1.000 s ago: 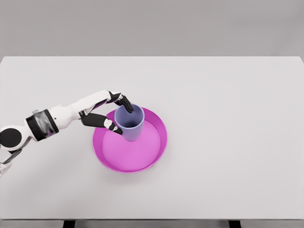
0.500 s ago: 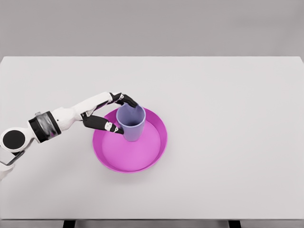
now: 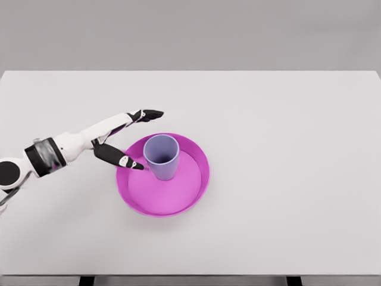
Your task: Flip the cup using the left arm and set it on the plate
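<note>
A lavender cup point(image 3: 161, 156) stands upright, mouth up, inside the magenta plate point(image 3: 189, 193) near its upper left rim. My left hand point(image 3: 140, 138) is just left of the cup, open, with its fingers point(image 3: 149, 114) stretched out above the plate's far edge and the thumb point(image 3: 122, 160) over the plate's left rim. Nothing is between them and the hand does not touch the cup. The right arm is out of view.
The white table point(image 3: 286, 149) stretches wide around the plate, with its front edge low in the picture and a grey wall behind.
The left hand has let go of the cup, spread its fingers and drawn back to the left. The cup stays standing on the plate.
</note>
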Tool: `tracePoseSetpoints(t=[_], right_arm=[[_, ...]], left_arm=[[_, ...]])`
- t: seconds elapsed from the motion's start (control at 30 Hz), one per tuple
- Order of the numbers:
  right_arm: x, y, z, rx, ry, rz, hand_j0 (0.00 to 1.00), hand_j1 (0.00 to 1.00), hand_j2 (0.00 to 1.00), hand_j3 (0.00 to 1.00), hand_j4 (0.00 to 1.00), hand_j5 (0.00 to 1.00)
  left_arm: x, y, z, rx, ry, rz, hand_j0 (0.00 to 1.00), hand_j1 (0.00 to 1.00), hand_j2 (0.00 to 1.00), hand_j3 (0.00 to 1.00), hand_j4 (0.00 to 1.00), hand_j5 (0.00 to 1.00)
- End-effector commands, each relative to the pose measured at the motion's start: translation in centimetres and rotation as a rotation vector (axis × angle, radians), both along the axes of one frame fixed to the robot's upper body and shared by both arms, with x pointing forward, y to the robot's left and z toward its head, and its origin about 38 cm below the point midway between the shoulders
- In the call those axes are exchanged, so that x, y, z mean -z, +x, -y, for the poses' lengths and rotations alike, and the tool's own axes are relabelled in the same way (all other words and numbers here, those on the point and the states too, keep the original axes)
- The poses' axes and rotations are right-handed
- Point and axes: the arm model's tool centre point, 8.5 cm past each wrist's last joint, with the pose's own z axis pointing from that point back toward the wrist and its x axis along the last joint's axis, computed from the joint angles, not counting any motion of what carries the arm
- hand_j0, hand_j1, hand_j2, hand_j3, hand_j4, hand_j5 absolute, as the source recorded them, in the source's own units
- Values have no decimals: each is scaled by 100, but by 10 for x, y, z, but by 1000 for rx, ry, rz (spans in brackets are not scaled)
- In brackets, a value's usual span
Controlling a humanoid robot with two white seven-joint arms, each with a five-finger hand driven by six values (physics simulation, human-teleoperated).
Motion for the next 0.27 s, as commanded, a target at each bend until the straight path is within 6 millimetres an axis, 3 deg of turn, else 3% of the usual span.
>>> tracePoseSetpoints(t=[0.0,0.1,0.17,0.23], right_arm=[[0,0,0,-1,0,0,100,100,100,100,100,100],[0,0,0,1,0,0,100,100,100,100,100,100],[0,0,0,-1,0,0,100,100,100,100,100,100],[0,0,0,-1,0,0,100,100,100,100,100,100]], left_arm=[[-18,3,-36,-52,45,19,100,100,100,100,100,100],[-38,-1,-72,-84,92,32,100,100,100,100,100,100],[-76,-10,-100,-31,80,171,100,100,100,100,100,100],[-84,-21,-116,24,63,244,100,100,100,100,100,100]])
